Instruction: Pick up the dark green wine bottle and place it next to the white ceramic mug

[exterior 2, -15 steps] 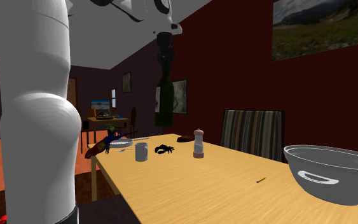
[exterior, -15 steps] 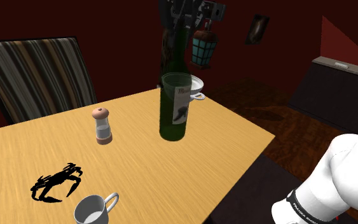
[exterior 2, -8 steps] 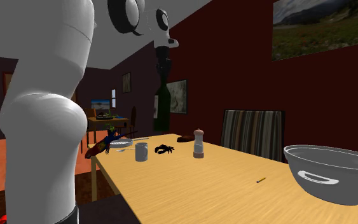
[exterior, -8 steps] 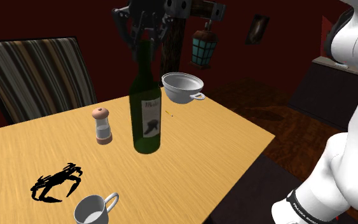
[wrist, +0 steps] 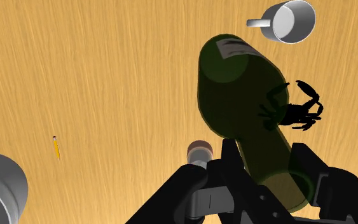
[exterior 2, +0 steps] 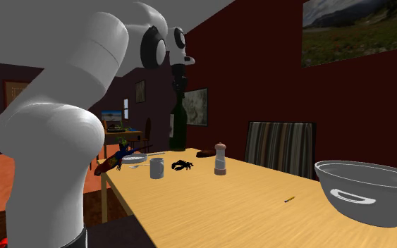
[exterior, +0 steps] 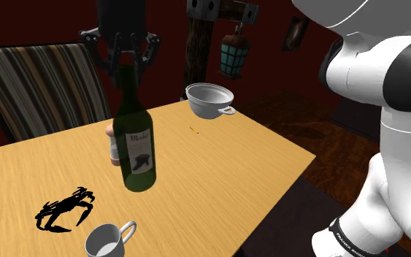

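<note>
The dark green wine bottle [exterior: 137,146] with a pale label hangs upright over the wooden table [exterior: 218,168], my gripper [exterior: 125,64] shut on its neck. In the shoulder view it is in front of the shaker and above-right of the white mug [exterior: 106,240]. The second exterior view has the bottle [exterior 2: 178,127] under my gripper [exterior 2: 178,79], beyond the mug [exterior 2: 156,168]. In the wrist view the bottle [wrist: 241,102] runs out from my gripper [wrist: 263,181], and the mug [wrist: 289,21] lies past its base.
A salt shaker [exterior: 112,142] stands just behind the bottle. A black crab figure [exterior: 63,208] lies near the mug. A white bowl [exterior: 209,99] and a small pencil [exterior: 194,131] are at the far end. A striped chair [exterior: 43,84] stands behind the table.
The gripper has carried the bottle toward the shoulder view's left and lower, from beside the bowl to in front of the shaker, closer to the mug.
</note>
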Robot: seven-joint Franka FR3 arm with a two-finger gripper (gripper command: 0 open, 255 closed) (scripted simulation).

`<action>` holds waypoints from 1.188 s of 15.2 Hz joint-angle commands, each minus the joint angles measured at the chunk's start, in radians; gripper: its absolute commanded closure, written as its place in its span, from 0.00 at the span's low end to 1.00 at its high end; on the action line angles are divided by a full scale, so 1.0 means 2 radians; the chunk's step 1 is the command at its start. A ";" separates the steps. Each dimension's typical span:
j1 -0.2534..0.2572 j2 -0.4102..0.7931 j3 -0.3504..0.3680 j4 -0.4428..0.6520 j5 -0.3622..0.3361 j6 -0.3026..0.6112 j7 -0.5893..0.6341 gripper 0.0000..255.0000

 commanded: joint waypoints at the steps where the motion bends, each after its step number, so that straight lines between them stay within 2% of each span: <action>1: -0.007 -0.009 0.001 -0.029 0.004 0.021 0.003 1.00; 8: -0.030 -0.040 0.005 -0.129 0.017 0.088 0.007 1.00; 18: -0.047 -0.059 0.005 -0.226 0.024 0.167 0.012 1.00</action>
